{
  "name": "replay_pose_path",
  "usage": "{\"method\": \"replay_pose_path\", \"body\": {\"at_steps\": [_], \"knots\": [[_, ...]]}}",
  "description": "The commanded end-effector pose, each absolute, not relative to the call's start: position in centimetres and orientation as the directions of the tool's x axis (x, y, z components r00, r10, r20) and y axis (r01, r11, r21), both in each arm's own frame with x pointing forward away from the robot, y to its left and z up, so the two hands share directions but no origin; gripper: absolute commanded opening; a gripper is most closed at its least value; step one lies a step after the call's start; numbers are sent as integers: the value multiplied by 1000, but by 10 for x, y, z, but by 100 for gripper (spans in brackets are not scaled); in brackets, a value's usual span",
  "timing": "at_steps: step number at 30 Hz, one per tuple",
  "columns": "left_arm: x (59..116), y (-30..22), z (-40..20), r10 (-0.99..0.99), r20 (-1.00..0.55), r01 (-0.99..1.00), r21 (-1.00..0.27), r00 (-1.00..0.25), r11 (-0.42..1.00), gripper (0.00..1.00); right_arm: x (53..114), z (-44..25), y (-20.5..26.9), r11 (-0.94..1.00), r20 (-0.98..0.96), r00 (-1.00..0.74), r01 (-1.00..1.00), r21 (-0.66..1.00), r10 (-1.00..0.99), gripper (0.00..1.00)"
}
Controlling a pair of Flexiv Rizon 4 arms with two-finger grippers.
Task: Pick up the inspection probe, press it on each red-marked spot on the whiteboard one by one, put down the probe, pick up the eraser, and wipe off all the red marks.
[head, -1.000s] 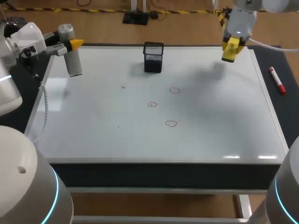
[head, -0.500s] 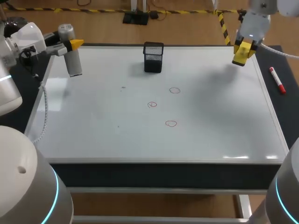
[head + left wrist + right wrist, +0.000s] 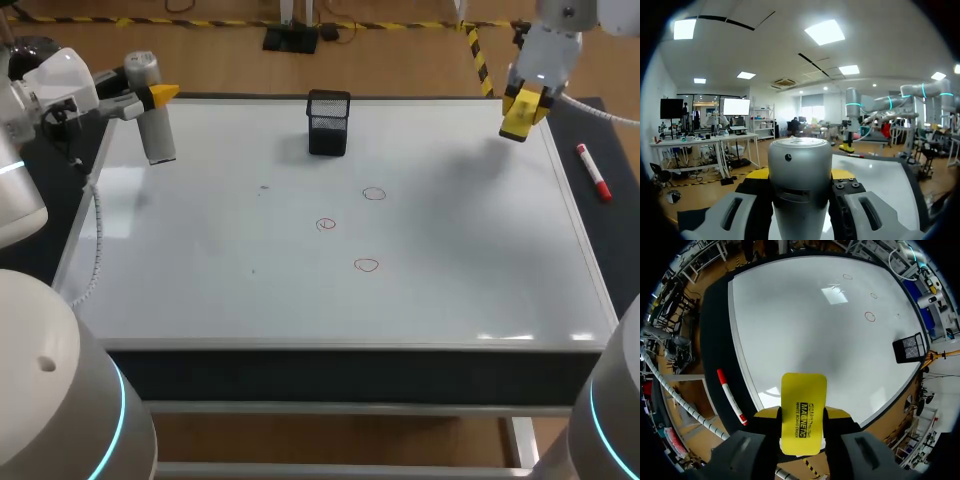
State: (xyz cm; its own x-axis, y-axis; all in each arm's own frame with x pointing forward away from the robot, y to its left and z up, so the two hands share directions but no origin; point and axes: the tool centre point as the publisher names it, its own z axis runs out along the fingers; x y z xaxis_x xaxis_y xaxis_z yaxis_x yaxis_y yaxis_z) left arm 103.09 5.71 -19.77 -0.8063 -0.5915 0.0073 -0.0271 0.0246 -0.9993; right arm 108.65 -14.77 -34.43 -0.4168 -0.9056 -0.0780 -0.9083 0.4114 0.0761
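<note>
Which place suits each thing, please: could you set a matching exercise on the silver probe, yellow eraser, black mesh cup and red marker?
1. silver cylindrical probe
2. yellow rectangular eraser
3. black mesh cup
4. red marker

A. on the dark table
B. in the left gripper
C. at the whiteboard's far edge
D. in the right gripper

Pairs: 1-B, 2-D, 3-C, 4-A

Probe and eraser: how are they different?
The probe is silver and round like a can; the eraser is yellow and flat with black print. The probe is in the left gripper near the whiteboard's far left corner; the eraser is in the right gripper near its far right corner. Both are clamped between yellow fingertips.
</note>
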Motion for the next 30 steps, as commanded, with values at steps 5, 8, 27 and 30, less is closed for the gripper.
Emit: {"method": "replay_pose_path", "body": {"at_steps": [5,8,27,30], "knots": [[1031,56,-198,-594,5,-23,-1000,-804,22,0,1087,-343,-149,410,-75,-415,-909,76,-907,0],[1031,56,-198,-594,5,-23,-1000,-804,22,0,1087,-343,-149,410,-75,-415,-909,76,-907,0],[1004,-45,-202,-388,20,-14,-1000,-921,-19,0,1087,-343,-149,410,-75,-415,-909,76,-907,0],[995,-75,-203,-308,35,-22,-999,-951,-45,0,1087,-343,-149,410,-75,-415,-909,76,-907,0]]}}
